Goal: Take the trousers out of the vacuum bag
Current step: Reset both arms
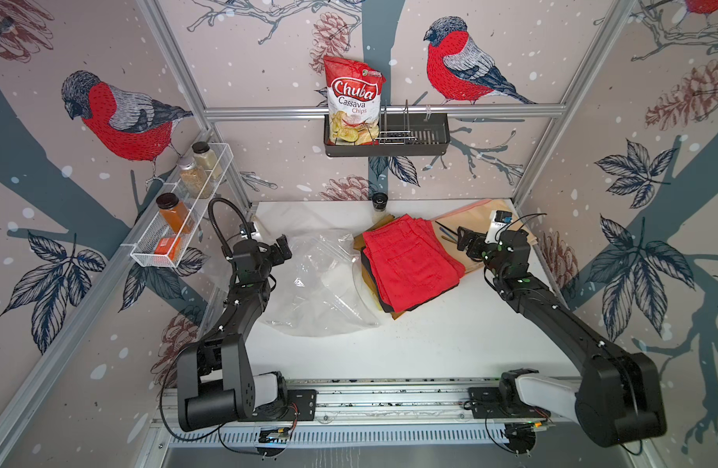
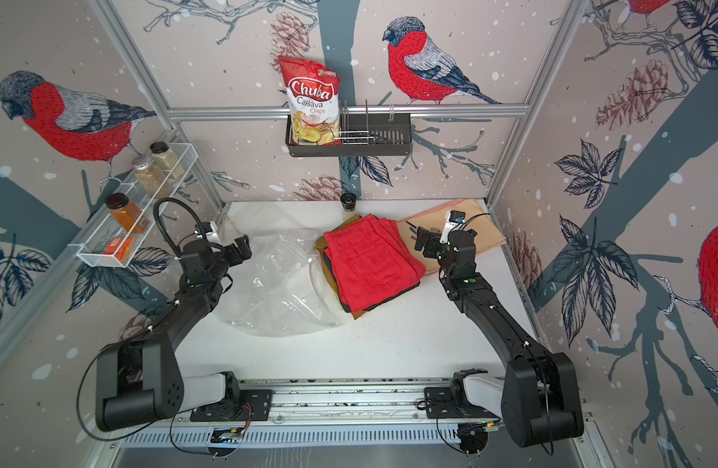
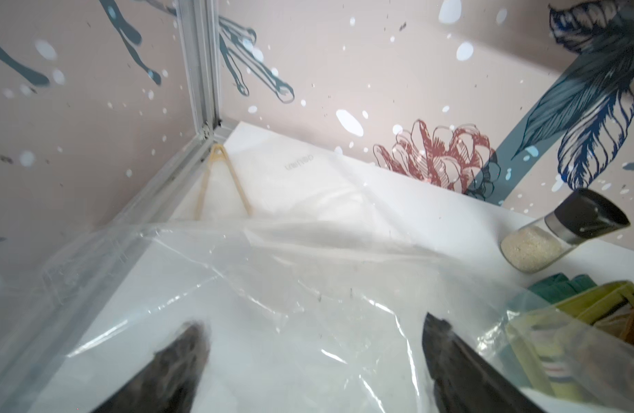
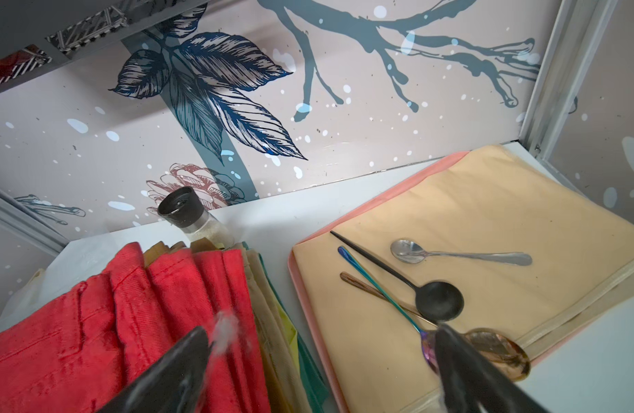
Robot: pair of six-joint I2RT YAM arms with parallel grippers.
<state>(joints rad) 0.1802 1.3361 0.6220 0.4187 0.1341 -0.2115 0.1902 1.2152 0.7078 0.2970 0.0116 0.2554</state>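
Note:
The trousers (image 1: 410, 263) (image 2: 369, 263) lie as a folded stack mid-table, red pair on top, with brown, dark, yellow and teal edges below (image 4: 93, 321). The clear crinkly vacuum bag (image 1: 320, 283) (image 2: 280, 283) (image 3: 272, 286) lies crumpled to their left, its plastic against the stack's left edge. Part of the stack (image 3: 576, 321) shows through the plastic. My left gripper (image 1: 283, 246) (image 2: 240, 248) (image 3: 313, 321) hangs open over the bag's left side, holding nothing. My right gripper (image 1: 463, 242) (image 2: 422, 243) (image 4: 322, 329) is open just right of the stack, over the gap between trousers and cloth.
A peach cloth (image 1: 474, 214) (image 4: 487, 214) with spoons (image 4: 433, 300) lies at the back right. A black-capped spice jar (image 1: 379, 201) (image 4: 186, 214) stands behind the stack. Wooden tongs (image 3: 222, 182) sit in the back left corner. A wire rack of jars (image 1: 179, 219) and a chips bag (image 1: 353, 101) hang on the walls.

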